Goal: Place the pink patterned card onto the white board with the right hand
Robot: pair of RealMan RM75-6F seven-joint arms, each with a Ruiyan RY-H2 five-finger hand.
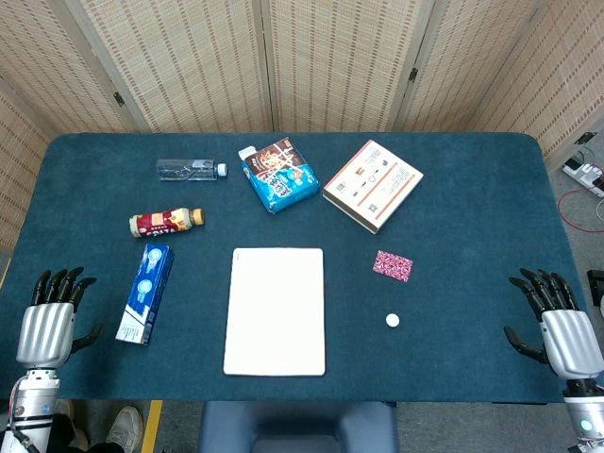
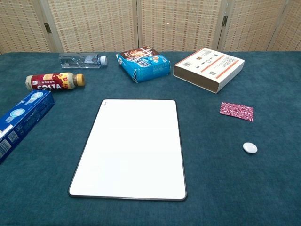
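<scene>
The pink patterned card (image 1: 393,265) (image 2: 236,111) lies flat on the blue cloth, a short way right of the white board (image 1: 275,310) (image 2: 131,148). The board lies bare in the middle of the table. My right hand (image 1: 555,321) hovers at the table's near right corner, fingers spread and holding nothing, well right of the card. My left hand (image 1: 52,316) is at the near left corner, fingers apart and empty. Neither hand shows in the chest view.
A small white disc (image 1: 392,321) (image 2: 250,148) lies just in front of the card. A white-and-orange box (image 1: 372,184), blue snack bag (image 1: 277,176), clear bottle (image 1: 190,170), brown drink bottle (image 1: 165,222) and blue toothpaste box (image 1: 145,293) lie behind the board or to its left.
</scene>
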